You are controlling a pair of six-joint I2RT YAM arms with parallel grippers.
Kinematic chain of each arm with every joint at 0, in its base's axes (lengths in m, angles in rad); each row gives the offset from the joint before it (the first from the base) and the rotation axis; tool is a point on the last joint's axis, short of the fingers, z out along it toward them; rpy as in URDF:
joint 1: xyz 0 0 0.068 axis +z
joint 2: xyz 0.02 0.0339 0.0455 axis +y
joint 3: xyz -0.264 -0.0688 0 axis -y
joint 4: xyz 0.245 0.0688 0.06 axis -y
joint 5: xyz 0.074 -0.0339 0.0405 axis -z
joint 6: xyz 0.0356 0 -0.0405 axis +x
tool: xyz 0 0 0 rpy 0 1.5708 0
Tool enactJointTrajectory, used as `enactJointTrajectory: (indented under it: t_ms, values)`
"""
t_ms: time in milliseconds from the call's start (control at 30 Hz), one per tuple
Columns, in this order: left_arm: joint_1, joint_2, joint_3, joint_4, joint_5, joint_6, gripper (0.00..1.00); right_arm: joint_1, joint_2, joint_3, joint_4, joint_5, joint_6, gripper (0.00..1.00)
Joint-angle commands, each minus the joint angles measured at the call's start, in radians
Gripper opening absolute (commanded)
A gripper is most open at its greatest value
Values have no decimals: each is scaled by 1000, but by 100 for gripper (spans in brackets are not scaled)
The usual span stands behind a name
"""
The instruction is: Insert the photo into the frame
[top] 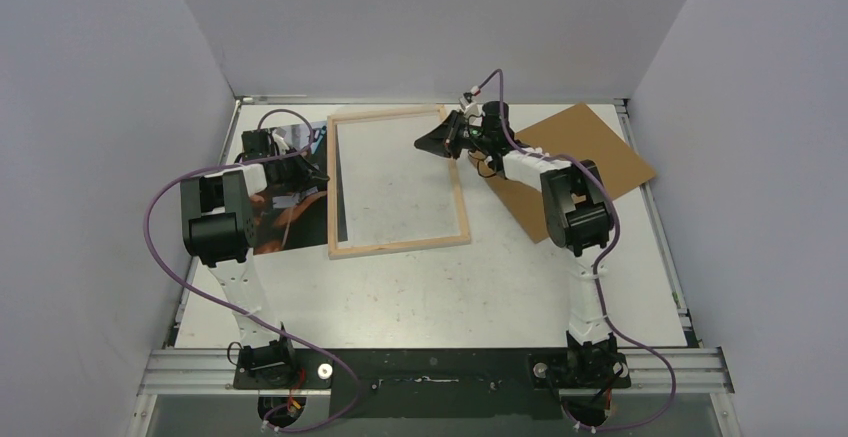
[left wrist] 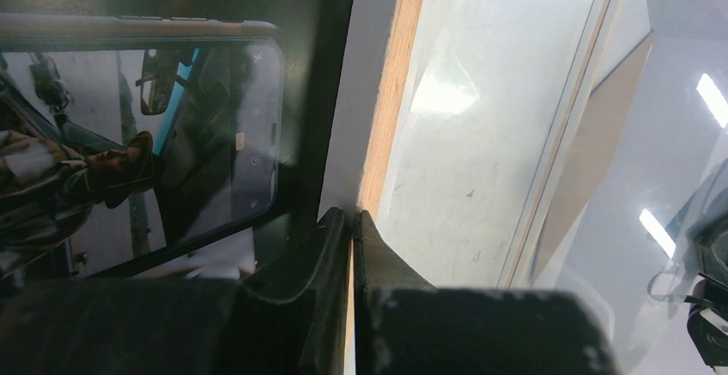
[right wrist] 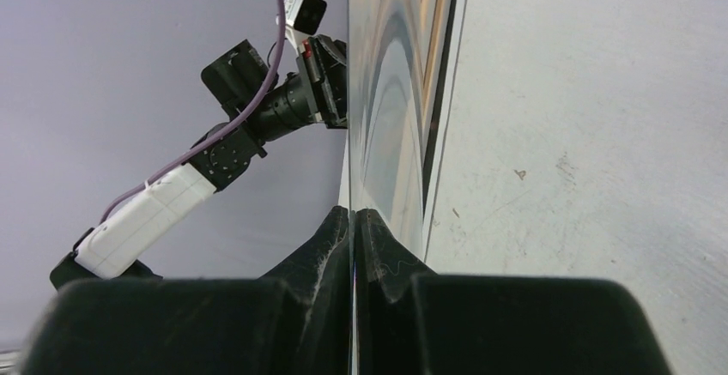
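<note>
The frame (top: 400,246) lies wood side up at the table's middle, its clear pane showing the tabletop. My left gripper (top: 322,172) is shut on its left rail; in the left wrist view the fingers (left wrist: 353,214) pinch the wood edge (left wrist: 391,92). The right gripper (top: 437,142) is shut on the clear pane's edge, held up above the frame, and the right wrist view has the jaws (right wrist: 352,210) closed on a thin glossy edge (right wrist: 391,135). The dark photo (top: 290,222) lies face up left of the frame under my left arm, also in the left wrist view (left wrist: 129,135).
A brown backing board (top: 585,157) lies at the far right, partly under my right arm. Purple-grey walls close in the back and both sides. A metal rail runs along the table's right edge (top: 660,227).
</note>
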Motion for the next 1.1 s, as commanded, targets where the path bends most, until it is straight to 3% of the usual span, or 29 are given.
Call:
enactJointTrajectory:
  t_ms: [0,267,633,1067]
  values:
    - [-14,60,-17,-61,-116,28,2,4,-111,-5,93,-14,6,0]
    - [-15,67,-17,-65,-115,25,2,7,-112,7,107,-16,12,0]
    - [-16,73,-12,-67,-112,21,2,24,-93,9,251,-34,105,0]
    - [-19,79,-9,-67,-99,27,2,41,-64,43,243,-37,109,0]
